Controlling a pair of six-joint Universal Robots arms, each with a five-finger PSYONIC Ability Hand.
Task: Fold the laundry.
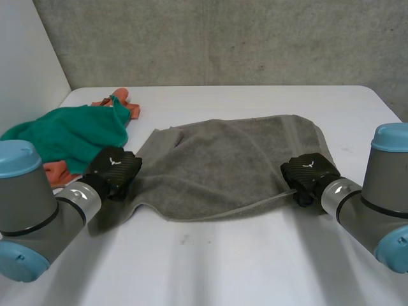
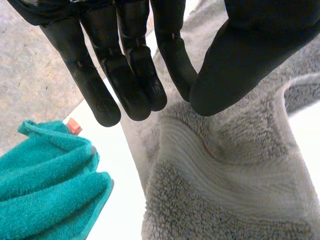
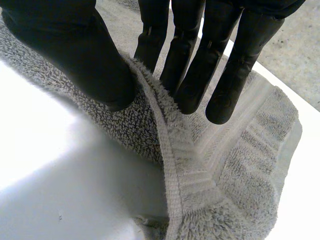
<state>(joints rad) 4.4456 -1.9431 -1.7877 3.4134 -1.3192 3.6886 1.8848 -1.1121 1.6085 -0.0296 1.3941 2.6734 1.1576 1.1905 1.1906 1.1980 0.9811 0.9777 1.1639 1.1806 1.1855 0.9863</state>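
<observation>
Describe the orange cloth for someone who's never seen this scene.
At the far left corner of the white table lies a cloth pile, beside the spread grey towel. The orange cloth peeks from under the teal towel, the only orange piece.

Left of towel (image 1: 229, 166), cloth heap (image 1: 70, 137)

We look down on a white surface (image 1: 210, 274), smooth and matt, with a few faint specks on it, and its far corners are rounded. Behind its far edge stands a grey wall (image 1: 242, 38), rough and mottled like bare concrete. At the left a plain white wall (image 1: 25, 57) runs along the surface's side and meets the grey wall in a corner, all under soft, even light.
</observation>
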